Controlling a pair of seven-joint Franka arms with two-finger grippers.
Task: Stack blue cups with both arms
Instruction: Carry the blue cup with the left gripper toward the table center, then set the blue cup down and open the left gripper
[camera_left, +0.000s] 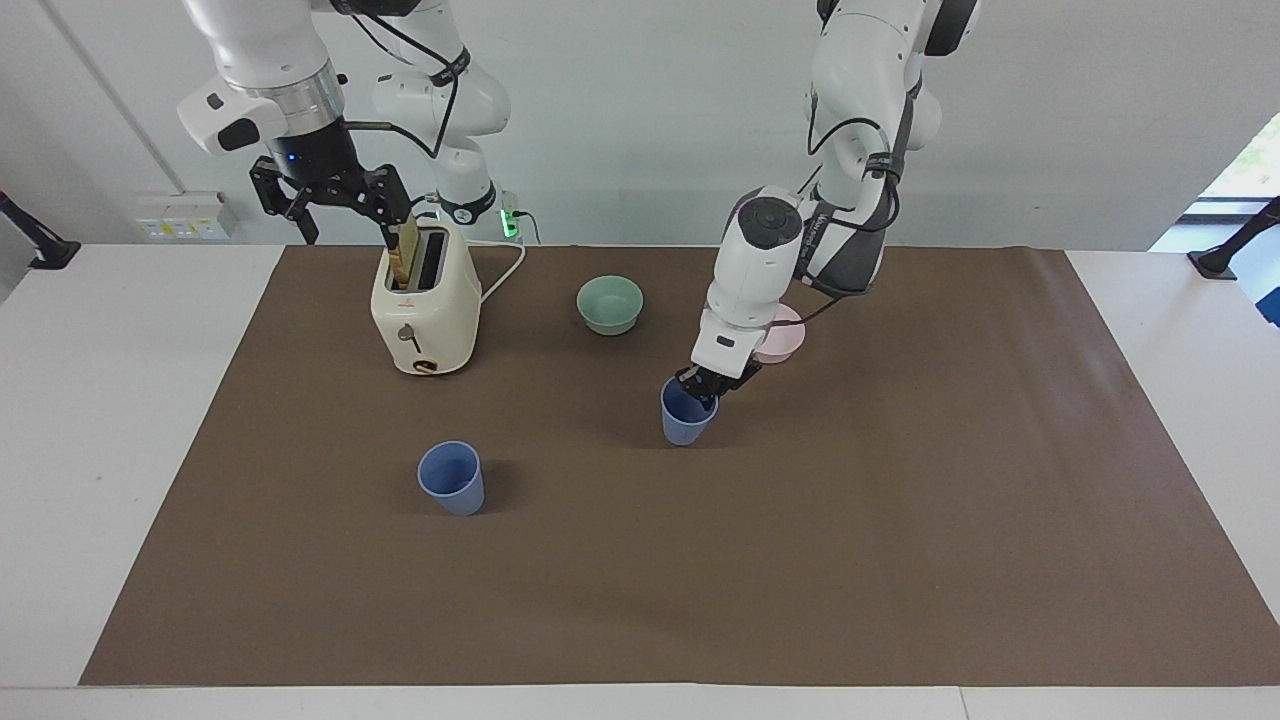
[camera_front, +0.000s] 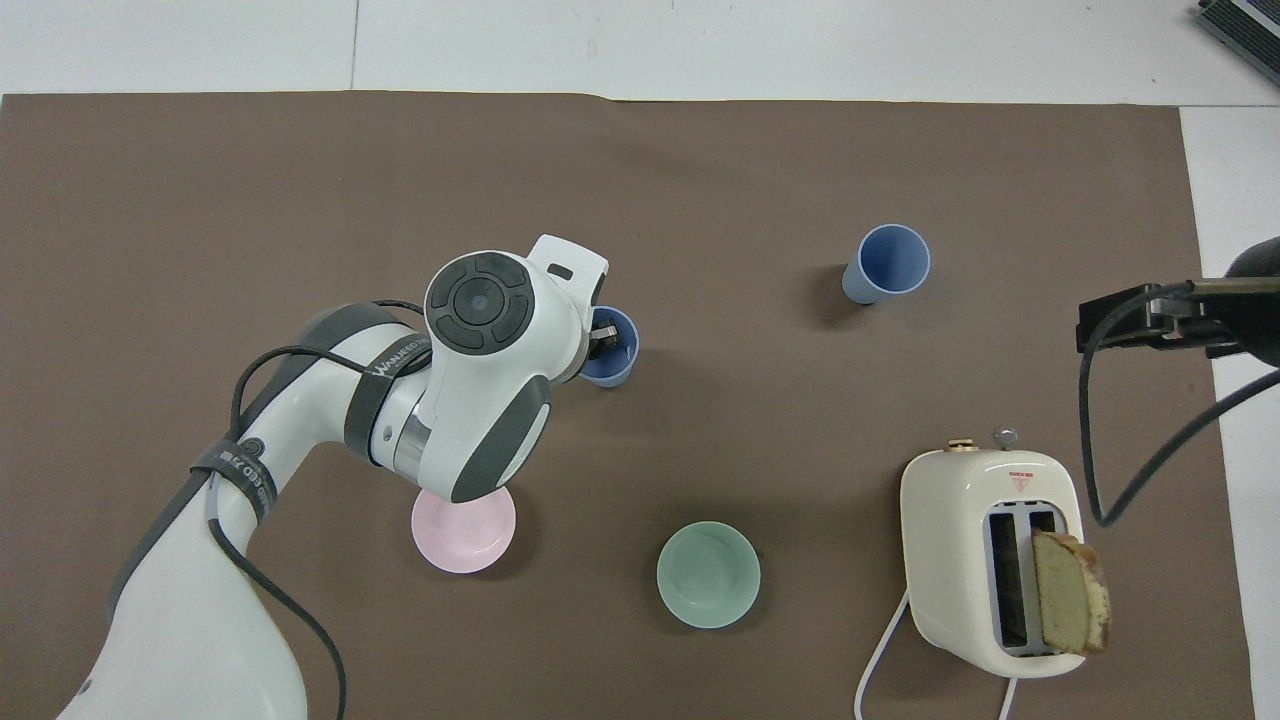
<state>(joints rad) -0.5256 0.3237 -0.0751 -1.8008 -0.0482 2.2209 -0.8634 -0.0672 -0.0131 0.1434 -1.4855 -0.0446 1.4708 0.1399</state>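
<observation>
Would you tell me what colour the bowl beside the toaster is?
The bowl beside the toaster is pale green; the overhead view shows it best.

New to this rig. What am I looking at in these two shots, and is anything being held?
Two white robot arms work at a table covered by a brown mat. One camera faces the robots; the other looks down from above their end.

The left gripper is shut on the rim of a blue cup near the mat's middle. The second blue cup stands alone toward the right arm's end.

The right gripper waits open above a cream toaster holding a bread slice. A green bowl and a pink bowl sit nearer the robots.
</observation>
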